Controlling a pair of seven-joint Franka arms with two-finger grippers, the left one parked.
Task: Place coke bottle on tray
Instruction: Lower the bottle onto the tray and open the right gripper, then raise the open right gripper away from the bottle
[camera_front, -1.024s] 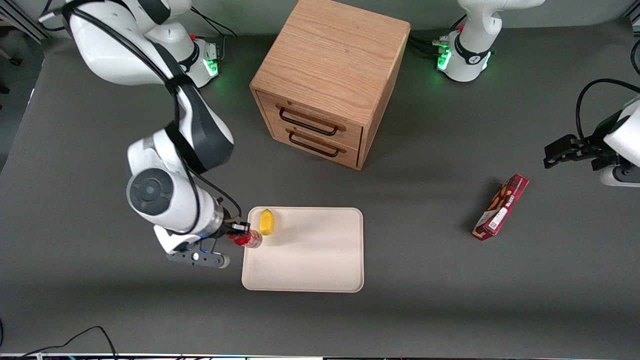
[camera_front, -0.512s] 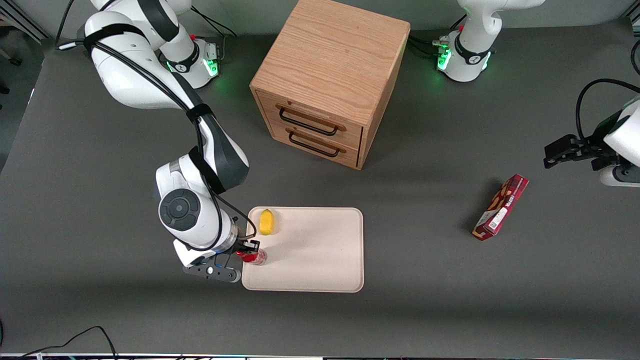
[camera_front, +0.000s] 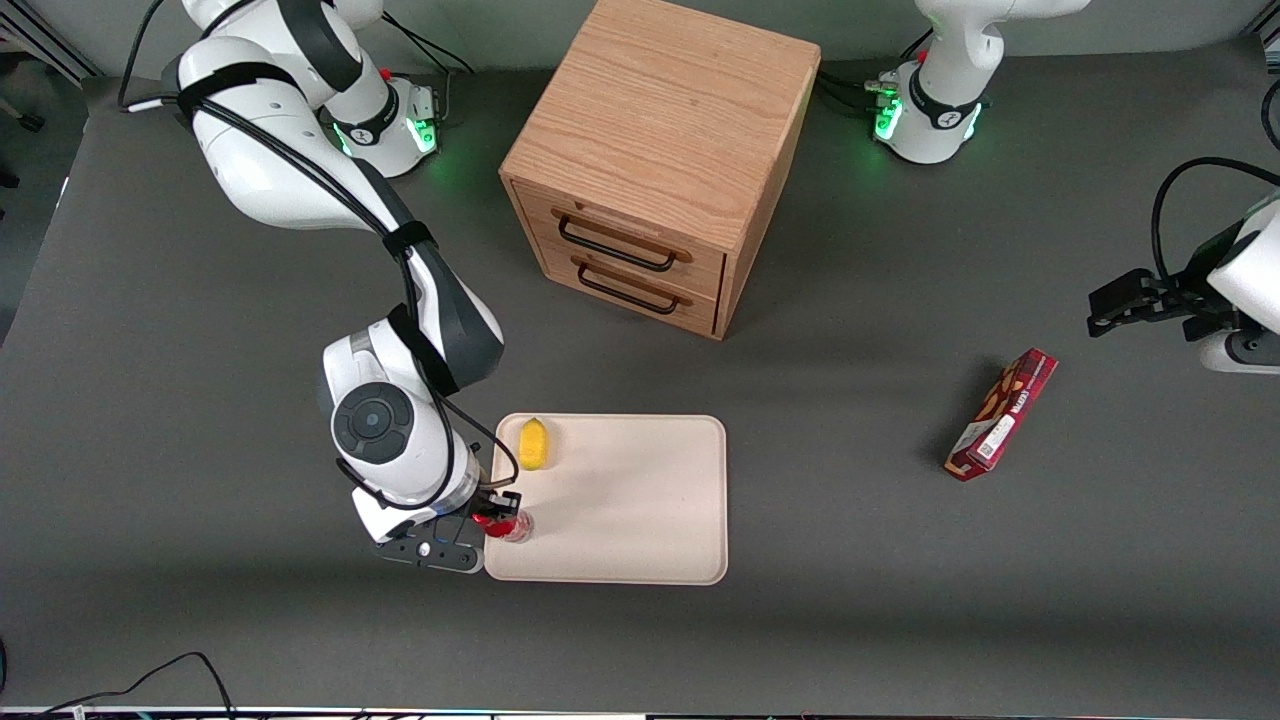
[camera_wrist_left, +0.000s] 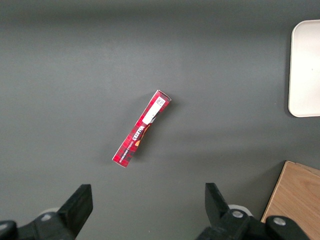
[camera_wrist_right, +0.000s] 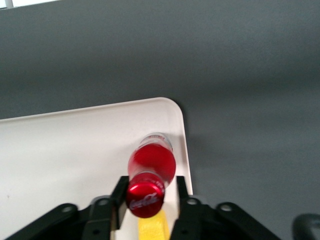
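Observation:
The coke bottle (camera_front: 510, 524) is small and red with a red cap, and it stands upright between my fingers. My right gripper (camera_front: 498, 516) is opening around it, over the corner of the cream-white tray (camera_front: 620, 500) nearest the front camera, at the working arm's end. In the right wrist view the cap and red body of the bottle (camera_wrist_right: 151, 165) sit between the black fingers of the gripper (camera_wrist_right: 150, 192), with the clear base just inside the tray's rim (camera_wrist_right: 182, 135). I cannot tell whether the base touches the tray. The tray's edge also shows in the left wrist view (camera_wrist_left: 305, 65).
A yellow object (camera_front: 534, 444) lies on the tray, farther from the camera than the bottle. A wooden two-drawer cabinet (camera_front: 660, 150) stands farther back. A red snack box (camera_front: 1002, 414) lies on the table toward the parked arm's end.
My gripper has carried the bottle nearer the front camera along the tray's edge, from beside the yellow object to the tray's near corner.

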